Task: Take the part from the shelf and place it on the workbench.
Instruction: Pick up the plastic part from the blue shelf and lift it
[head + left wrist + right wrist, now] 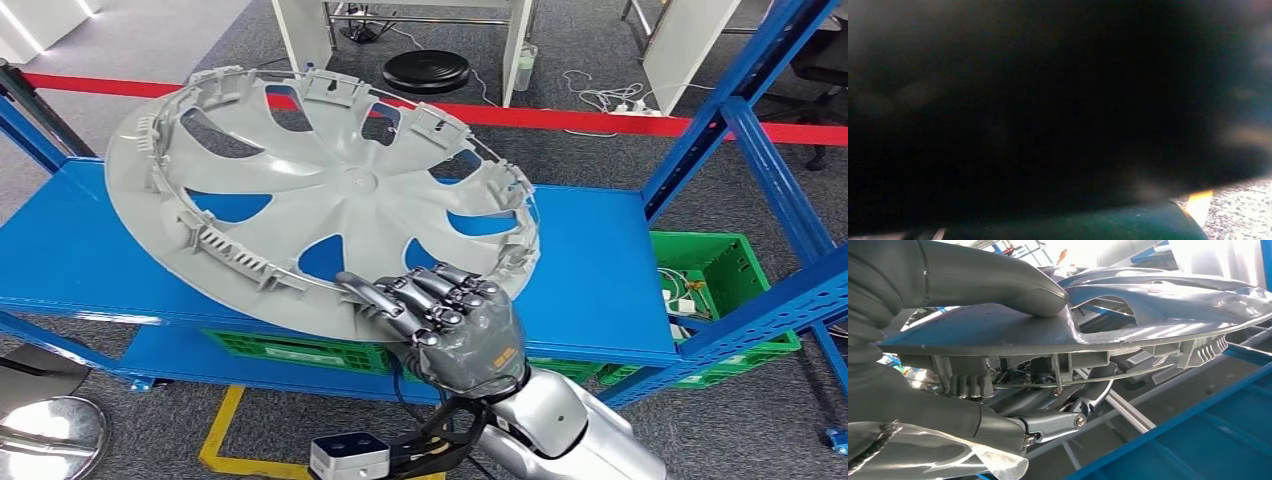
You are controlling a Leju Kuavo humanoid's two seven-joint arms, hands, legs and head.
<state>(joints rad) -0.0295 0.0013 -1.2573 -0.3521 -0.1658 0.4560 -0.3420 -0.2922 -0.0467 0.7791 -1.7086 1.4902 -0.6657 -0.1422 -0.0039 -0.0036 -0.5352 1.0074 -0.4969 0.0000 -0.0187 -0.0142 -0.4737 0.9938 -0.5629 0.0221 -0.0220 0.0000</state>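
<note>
right hand [455, 325] clamps the near rim of the grey wheel cover [330, 190], thumb on one face and fingers on the other, tilting it above the blue shelf [600, 270]; lifting slowly and level should clear the uprights.

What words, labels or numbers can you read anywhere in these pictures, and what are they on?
No text can be read.
Right hand: a small orange mark on its back, too small to read.
Hubcap: a tiny raised mark at its centre, too small to make out.
Green crate: no label legible.
Blue shelf: no writing visible.
The left wrist view is dark and blurred, nothing readable.
</note>
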